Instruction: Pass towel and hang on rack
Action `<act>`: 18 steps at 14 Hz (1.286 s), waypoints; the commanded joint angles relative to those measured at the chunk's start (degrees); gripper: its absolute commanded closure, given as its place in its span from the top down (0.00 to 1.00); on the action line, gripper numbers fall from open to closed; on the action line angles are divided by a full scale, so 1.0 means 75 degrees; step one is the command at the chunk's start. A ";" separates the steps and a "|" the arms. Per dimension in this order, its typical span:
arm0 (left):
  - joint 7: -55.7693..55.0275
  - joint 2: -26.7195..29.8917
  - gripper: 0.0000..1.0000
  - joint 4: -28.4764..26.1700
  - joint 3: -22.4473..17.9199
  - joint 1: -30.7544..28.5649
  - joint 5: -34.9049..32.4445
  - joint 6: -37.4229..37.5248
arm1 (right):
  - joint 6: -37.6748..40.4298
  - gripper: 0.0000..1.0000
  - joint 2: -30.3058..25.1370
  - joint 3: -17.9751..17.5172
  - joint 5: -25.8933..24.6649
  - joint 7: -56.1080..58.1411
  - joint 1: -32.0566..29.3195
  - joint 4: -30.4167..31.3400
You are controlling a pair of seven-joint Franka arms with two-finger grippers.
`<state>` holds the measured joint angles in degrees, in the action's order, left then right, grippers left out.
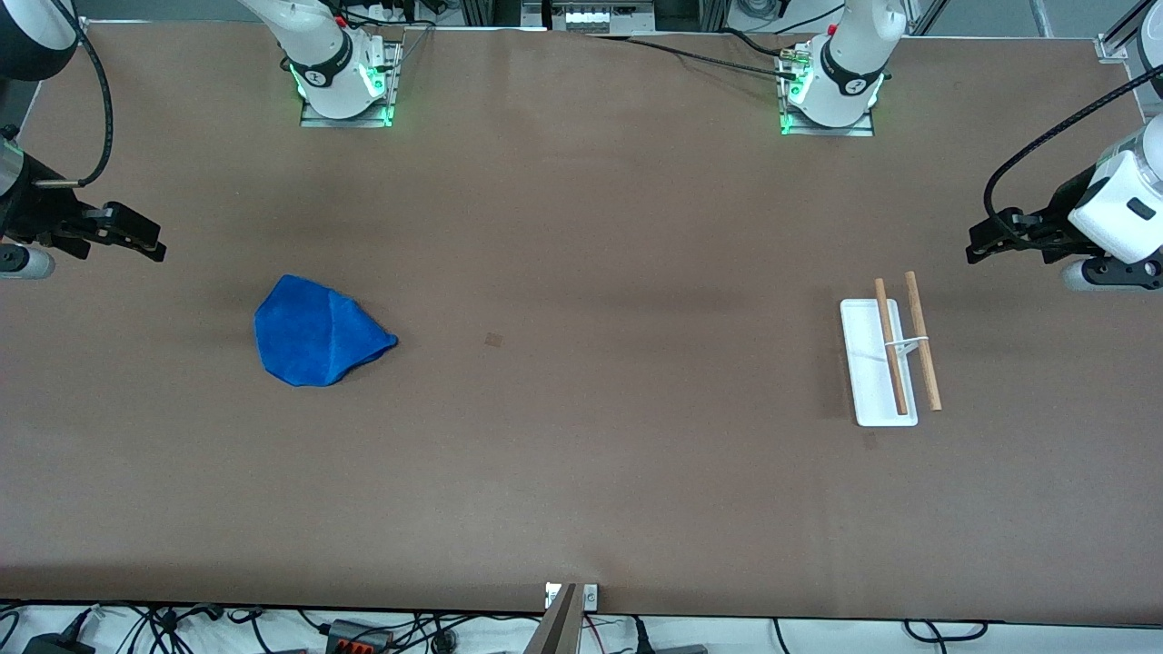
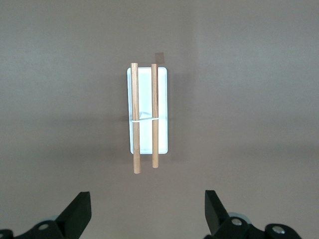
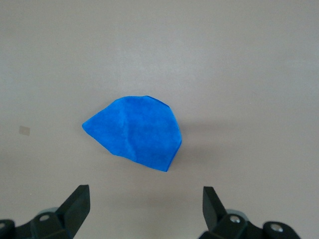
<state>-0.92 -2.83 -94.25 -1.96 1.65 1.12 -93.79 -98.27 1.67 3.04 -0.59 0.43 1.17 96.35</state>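
You have the towel (image 1: 320,332) lying crumpled and folded on the table (image 1: 581,472) toward the right arm's end, untouched. The rack (image 1: 889,360) stands well apart from it, toward the left arm's end, its two wooden rods (image 1: 921,340) parallel above the white base (image 2: 163,99).

Right gripper (image 1: 127,238): up in the air near the table's edge at its own end, not yet over the towel. Its wrist view shows the fingers (image 3: 77,201) spread wide, nothing between them.

Left gripper (image 1: 995,238): hangs above the table close to the rack, waiting. Fingers (image 2: 79,209) likewise wide apart and empty.

Judgement: no step is done; the first grasp is ahead of you.

Risks from here:
- The towel is bunched, so a pinch on its top fold may lift one layer only and let it slip at the handover.
- It probably has a folded edge along the middle, though the overhead view flattens this.
- The rack looks light; a dragging towel or a low approach could tip it or push it along the table.
- A towel held bunched may catch one rod only.
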 commanded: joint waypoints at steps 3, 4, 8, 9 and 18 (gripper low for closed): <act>0.0170 -0.0092 1.00 0.0215 0.0027 -0.0067 0.0050 0.0165 | 0.0235 1.00 -0.0106 0.0005 -0.0050 0.0001 0.0032 0.0021; 0.0170 -0.0092 1.00 0.0215 0.0027 -0.0067 0.0038 0.0165 | 0.0235 1.00 -0.0118 0.0005 -0.0050 0.0013 0.0032 0.0021; 0.0170 -0.0092 1.00 0.0215 0.0027 -0.0067 0.0038 0.0165 | 0.0154 1.00 0.0045 0.0005 -0.0039 0.0083 0.0032 0.0009; 0.0181 -0.0092 1.00 0.0215 0.0027 -0.0067 0.0038 0.0165 | 0.0141 1.00 0.0151 0.0005 -0.0027 0.0083 0.0032 0.0021; 0.0181 -0.0092 1.00 0.0215 0.0027 -0.0067 0.0027 0.0165 | -0.0722 1.00 0.2259 0.0005 0.0534 0.0048 0.1331 -0.0049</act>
<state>-0.92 -2.83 -94.22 -1.97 1.63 1.12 -93.79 -100.79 15.60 2.65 1.29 0.44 9.46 96.92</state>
